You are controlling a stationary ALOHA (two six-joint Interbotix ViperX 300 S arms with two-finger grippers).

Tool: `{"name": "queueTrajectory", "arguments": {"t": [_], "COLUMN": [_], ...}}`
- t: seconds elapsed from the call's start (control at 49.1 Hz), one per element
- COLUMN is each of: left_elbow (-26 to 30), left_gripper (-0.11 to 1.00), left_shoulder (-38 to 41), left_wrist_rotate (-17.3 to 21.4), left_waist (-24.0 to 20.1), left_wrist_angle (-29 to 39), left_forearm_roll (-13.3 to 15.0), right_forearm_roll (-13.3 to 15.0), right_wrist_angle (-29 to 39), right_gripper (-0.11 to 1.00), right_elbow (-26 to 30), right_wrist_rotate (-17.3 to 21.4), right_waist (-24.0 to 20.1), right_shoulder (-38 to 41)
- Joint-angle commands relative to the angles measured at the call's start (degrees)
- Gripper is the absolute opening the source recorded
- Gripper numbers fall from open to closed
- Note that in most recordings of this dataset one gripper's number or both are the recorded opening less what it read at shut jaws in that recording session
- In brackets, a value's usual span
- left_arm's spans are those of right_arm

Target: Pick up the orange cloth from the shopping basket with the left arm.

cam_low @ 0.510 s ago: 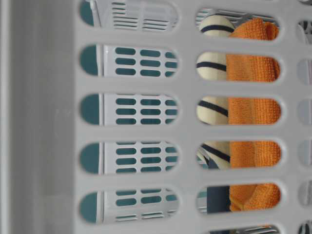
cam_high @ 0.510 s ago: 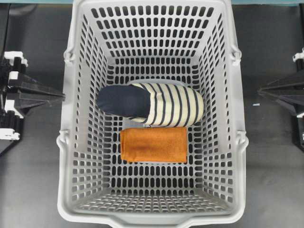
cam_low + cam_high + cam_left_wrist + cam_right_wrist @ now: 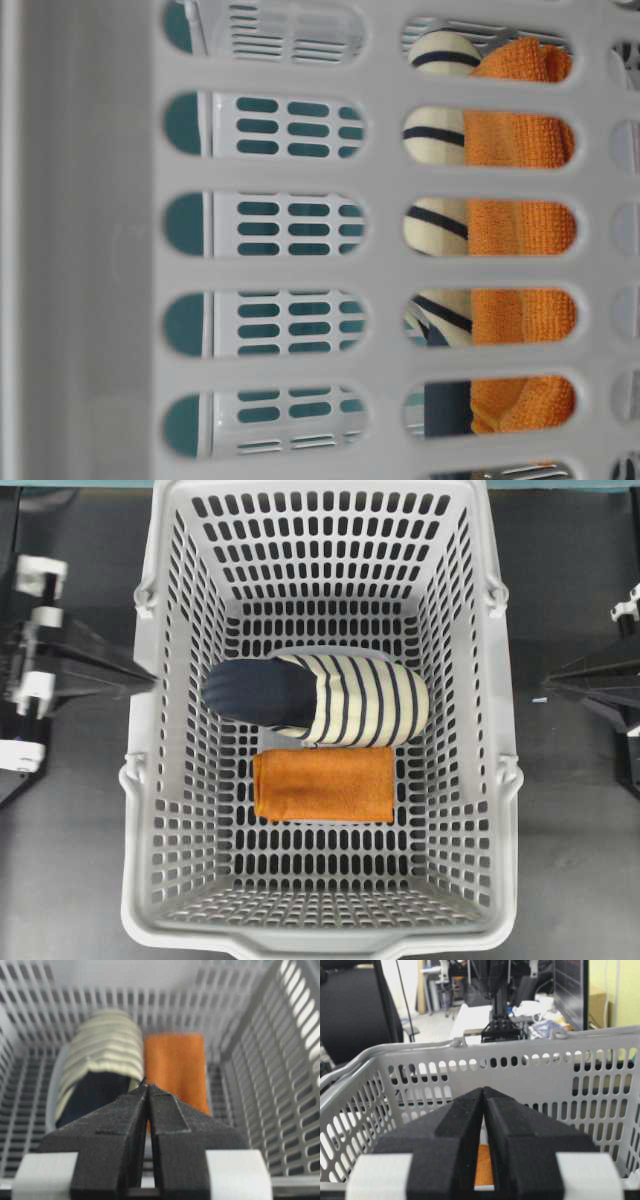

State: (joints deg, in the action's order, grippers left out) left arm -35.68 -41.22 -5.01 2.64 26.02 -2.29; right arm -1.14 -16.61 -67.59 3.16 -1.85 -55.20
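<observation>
Two items in the basket: the orange cloth (image 3: 323, 784) and a navy-and-cream striped slipper (image 3: 318, 700), lying side by side on the floor of the shopping basket (image 3: 142, 780).
Orange cloth: a flat folded rectangle near the middle of the basket floor, its long edge just beside the slipper's; in the table-level view the two look to be touching, seen through the wall slots. Nothing rests on it.
Slipper: on its side of the cloth, navy heel pointing toward the left wall in the overhead view, striped part toward the right wall.
Left gripper (image 3: 146, 1085): jaws pressed together to a point, holding nothing. In the overhead view its tip sits at the outer edge of the basket's left rim (image 3: 150, 680). Its wrist camera looks down into the basket, with the cloth (image 3: 176, 1067) ahead and slightly right of the tip, and the slipper (image 3: 102, 1060) ahead to the left.
Right gripper (image 3: 483, 1091): jaws likewise closed, empty, outside the basket's right wall and well apart from the cloth; a sliver of orange shows beneath it.
Table: dark surface under the basket (image 3: 70, 880).
</observation>
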Motion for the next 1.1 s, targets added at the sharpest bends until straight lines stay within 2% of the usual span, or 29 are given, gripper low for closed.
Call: {"name": "queueTrajectory", "arguments": {"t": [0.0,0.224,0.408,0.53,0.693,0.775,0.978,1.04,1.08], "left_elbow": [8.44,23.38,33.66,38.06,39.90,39.64,38.76,38.41,37.97], "left_gripper": [0.00,0.00,0.00,0.00,0.02,0.18,0.78,0.88,0.91], "left_shoulder": [6.94,24.35,35.07,40.61,44.91,46.23,49.92,50.98,51.68], "left_wrist_rotate": [-0.09,0.44,0.44,0.44,0.35,0.18,0.26,0.26,0.26], "left_waist": [0.79,2.64,2.90,3.16,3.60,3.69,4.22,4.31,4.57], "left_wrist_angle": [7.47,19.07,27.07,30.85,31.46,31.38,31.29,31.29,30.85], "left_forearm_roll": [-0.26,-0.26,-0.26,-0.26,-0.26,-0.26,-0.26,-0.26,-0.26], "right_forearm_roll": [-0.26,-0.26,-0.26,-0.26,-0.26,-0.26,-0.26,-0.26,-0.26], "right_wrist_angle": [-0.53,-0.53,-0.53,-0.53,-0.53,-0.53,-0.53,-0.53,-0.53], "right_gripper": [-0.01,-0.01,-0.01,-0.01,-0.01,-0.01,-0.01,-0.01,-0.01], "right_elbow": [0.88,0.88,0.88,0.79,0.79,0.70,0.62,0.62,0.62], "right_wrist_rotate": [0.09,0.18,0.26,0.26,0.26,0.26,0.26,0.26,0.26], "right_waist": [-0.18,-0.18,-0.26,-0.26,-0.18,-0.18,-0.26,-0.18,-0.18], "right_shoulder": [0.62,0.62,0.44,0.44,0.35,0.35,0.26,0.26,0.26]}}
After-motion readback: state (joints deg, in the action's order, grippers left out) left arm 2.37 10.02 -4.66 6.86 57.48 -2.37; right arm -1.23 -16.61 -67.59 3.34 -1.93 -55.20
